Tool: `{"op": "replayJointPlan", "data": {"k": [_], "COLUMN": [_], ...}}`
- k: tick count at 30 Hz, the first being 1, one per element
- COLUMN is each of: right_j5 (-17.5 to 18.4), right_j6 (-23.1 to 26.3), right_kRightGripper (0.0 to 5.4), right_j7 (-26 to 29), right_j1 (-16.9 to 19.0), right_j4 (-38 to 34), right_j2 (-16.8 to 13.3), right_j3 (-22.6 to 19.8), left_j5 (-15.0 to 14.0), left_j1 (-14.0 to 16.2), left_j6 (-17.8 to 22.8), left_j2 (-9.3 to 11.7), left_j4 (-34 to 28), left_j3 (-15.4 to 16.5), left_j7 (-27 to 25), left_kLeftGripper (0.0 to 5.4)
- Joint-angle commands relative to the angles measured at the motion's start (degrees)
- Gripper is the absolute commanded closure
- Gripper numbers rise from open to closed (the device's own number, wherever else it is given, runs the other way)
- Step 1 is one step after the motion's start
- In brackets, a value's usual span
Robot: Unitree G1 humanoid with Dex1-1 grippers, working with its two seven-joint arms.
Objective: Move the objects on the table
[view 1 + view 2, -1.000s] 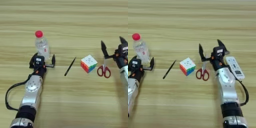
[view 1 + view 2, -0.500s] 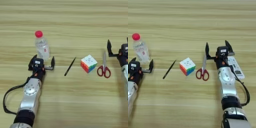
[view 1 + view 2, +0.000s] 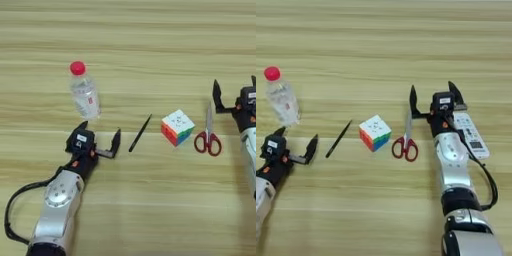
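Note:
On the table (image 3: 150, 45), a clear bottle (image 3: 85, 95) with a red cap stands at the left. My left gripper (image 3: 99, 136) is open just in front of it, not touching it. A thin black pen (image 3: 140, 133) lies slanted right of that gripper. Further right sit the multicoloured cube (image 3: 177, 127) and the red-handled scissors (image 3: 406, 138), blades pointing away from me. My right gripper (image 3: 433, 96) is open, with one finger close to the blade tips and nothing between its fingers.
A white remote control (image 3: 470, 133) lies beside my right forearm, right of the scissors. Black cables run along both arms near the front edge. Bare wood stretches across the far half of the table.
My left gripper has drawn back from the bottle toward the near edge and slightly right. The right gripper shifted a little to the right beside the scissors. The objects have not moved.

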Motion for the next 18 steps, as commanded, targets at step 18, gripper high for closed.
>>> {"op": "replayJointPlan", "data": {"k": [18], "right_j5": [-0.59], "right_j6": [0.06], "right_kRightGripper": [0.04], "right_j7": [-2.26], "right_j1": [-2.52], "right_j4": [4.59], "right_j2": [-0.22], "right_j3": [-0.23], "left_j5": [0.57], "left_j1": [-0.49], "left_j6": [3.03], "left_j2": [1.62], "left_j4": [-7.52], "left_j3": [-4.80], "left_j7": [-5.18], "left_kLeftGripper": [0.00]}}
